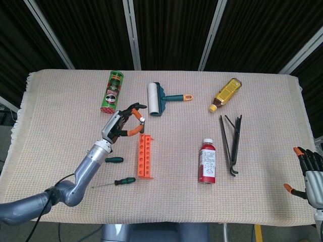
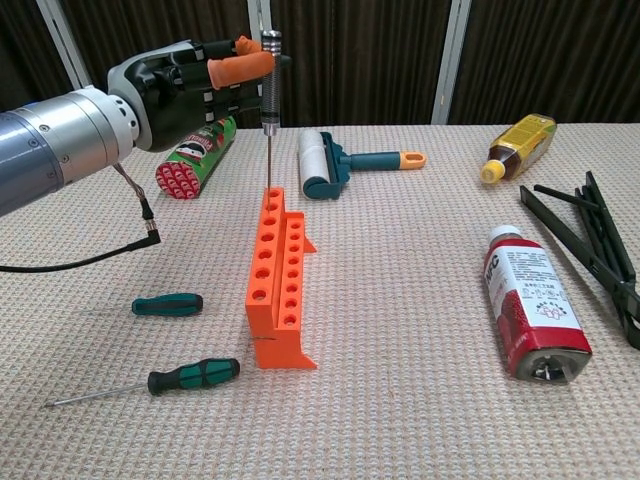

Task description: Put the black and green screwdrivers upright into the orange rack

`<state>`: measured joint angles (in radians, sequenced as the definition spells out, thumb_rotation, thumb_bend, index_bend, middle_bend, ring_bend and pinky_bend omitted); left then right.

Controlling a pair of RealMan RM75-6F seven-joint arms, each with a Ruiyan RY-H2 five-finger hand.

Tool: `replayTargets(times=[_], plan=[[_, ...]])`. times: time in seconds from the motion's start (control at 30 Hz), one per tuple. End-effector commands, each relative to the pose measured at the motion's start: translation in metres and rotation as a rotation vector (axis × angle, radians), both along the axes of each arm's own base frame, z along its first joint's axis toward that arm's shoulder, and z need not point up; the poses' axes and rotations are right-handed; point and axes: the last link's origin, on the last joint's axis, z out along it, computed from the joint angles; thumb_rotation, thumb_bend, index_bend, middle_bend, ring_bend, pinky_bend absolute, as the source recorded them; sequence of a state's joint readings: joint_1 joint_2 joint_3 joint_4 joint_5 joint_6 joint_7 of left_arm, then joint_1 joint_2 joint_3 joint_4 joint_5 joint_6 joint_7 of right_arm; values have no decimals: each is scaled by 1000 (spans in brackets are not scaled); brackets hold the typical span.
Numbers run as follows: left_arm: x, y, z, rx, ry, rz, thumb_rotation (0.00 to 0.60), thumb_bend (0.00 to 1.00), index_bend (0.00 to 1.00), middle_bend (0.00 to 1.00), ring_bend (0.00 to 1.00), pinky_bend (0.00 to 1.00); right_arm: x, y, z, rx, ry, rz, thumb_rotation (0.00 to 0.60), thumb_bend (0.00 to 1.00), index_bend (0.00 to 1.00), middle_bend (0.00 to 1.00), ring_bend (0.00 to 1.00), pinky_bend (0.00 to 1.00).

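The left hand (image 2: 190,75) pinches the black screwdriver (image 2: 269,75) upright, its tip at the orange rack's (image 2: 277,280) far hole just below; any tilt could jam it or tip the rack.

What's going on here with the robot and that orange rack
The robot's left hand pinches a slim, dark-handled screwdriver upright, its tip at the far-end hole of the orange plastic rack. Two more screwdrivers lie flat on the woven cloth to the rack's left: a black and green one with a long shaft, and a dark green one. The right hand sits idle at the table's edge with fingers apart, holding nothing.
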<state>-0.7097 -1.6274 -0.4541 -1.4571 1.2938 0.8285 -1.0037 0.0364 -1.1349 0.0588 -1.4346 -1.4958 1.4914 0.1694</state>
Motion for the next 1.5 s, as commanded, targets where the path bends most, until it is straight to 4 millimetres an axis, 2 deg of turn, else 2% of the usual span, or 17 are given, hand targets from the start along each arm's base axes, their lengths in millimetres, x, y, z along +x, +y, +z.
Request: replayTargets(times=[0.03, 0.9, 1.5], plan=[[0, -2, -1, -5, 1, -5, 600, 475, 641, 200, 0, 54, 0, 0, 0, 0, -1, -1, 600, 0, 8, 44, 0, 0], [-5, -9, -6, -17, 65, -28, 600, 475, 650, 204, 0, 54, -2, 3, 1, -4, -3, 0, 600, 0, 9, 44, 0, 0], [-17, -19, -15, 58, 183, -92, 600, 476, 655, 207, 0, 52, -3, 2, 1, -1, -4, -1, 600, 0, 8, 44, 0, 0]])
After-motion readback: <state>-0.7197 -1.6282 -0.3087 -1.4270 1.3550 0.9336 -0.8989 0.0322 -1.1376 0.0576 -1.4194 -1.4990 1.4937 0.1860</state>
